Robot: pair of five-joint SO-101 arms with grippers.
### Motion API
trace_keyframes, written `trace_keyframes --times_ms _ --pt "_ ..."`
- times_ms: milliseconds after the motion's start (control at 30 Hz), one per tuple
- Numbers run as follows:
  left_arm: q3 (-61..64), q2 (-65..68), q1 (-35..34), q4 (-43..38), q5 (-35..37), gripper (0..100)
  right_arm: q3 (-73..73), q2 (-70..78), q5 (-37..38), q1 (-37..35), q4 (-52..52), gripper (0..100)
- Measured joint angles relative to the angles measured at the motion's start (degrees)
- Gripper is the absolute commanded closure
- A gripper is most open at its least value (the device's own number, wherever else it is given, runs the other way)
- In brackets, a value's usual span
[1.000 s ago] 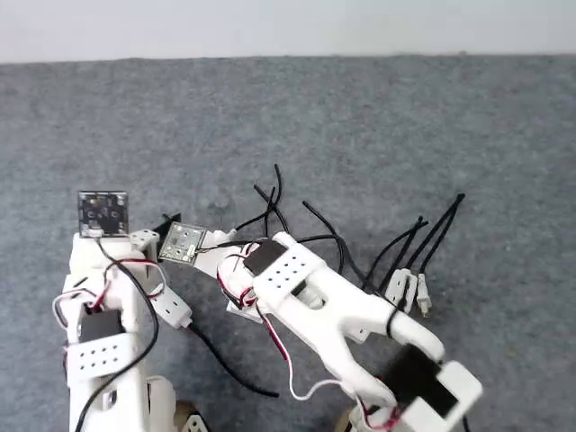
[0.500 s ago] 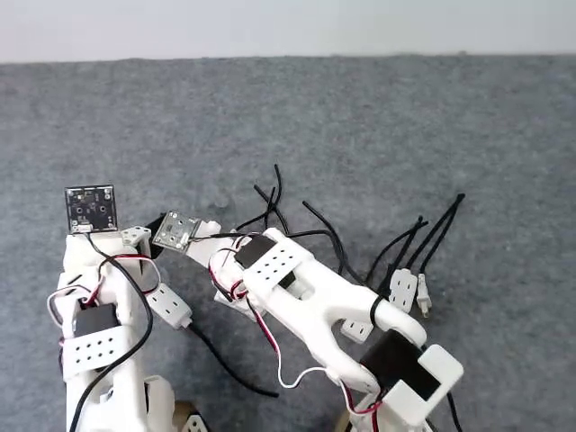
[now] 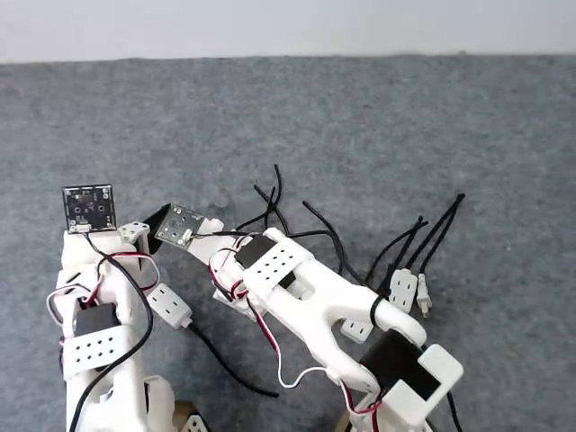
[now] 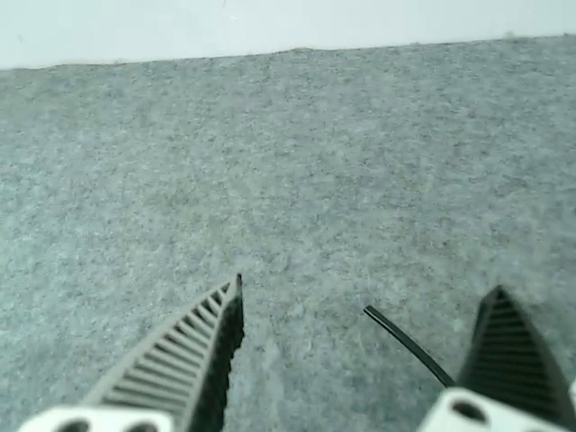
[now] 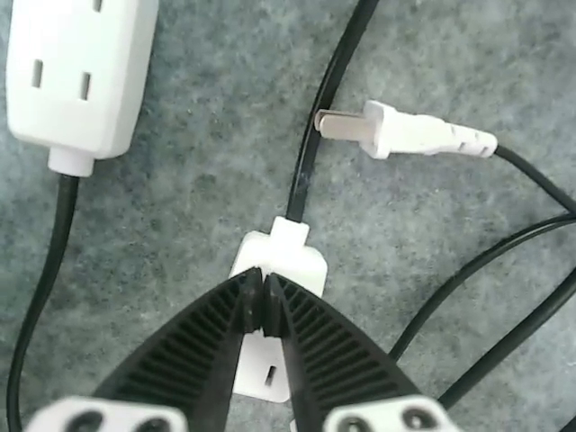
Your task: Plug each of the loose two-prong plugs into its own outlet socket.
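Shows the right gripper pinched shut directly over a small white socket, a loose plug lying just ahead. Shows the left gripper spread wide above carpet, a black wire end between its jaws.

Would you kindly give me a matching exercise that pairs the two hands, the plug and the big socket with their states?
Things:
1. left hand
2. right hand
3. plug
4. big socket

States:
A. shut
B. slots empty
C. open
D. lying loose, prongs bare

Pairs: 1-C, 2-A, 3-D, 4-B
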Motion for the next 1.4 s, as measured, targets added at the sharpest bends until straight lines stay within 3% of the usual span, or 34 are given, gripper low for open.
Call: trace_keyframes --times_ms 300,433,700,1100,1400 --pt "-1.23 -1.76 -2.20 3.16 0.00 62 -0.97 -8.62 -0.44 3.87 9.93 99.1" --pt "-2.11 -11.69 -4.31 13.98 0.00 62 0.26 -24.09 -0.44 4.84 16.88 99.1" --pt "3.34 -48.88 -2.29 39.74 -5.71 62 15.21 -61.89 -0.44 9.58 23.74 99.1" --pt "10.99 -51.52 -1.67 44.48 -8.26 62 41.49 -106.99 3.08 25.93 23.30 99.1" --pt "19.96 -51.52 -1.67 46.77 -14.07 62 49.23 -110.07 3.08 34.90 23.12 99.0"
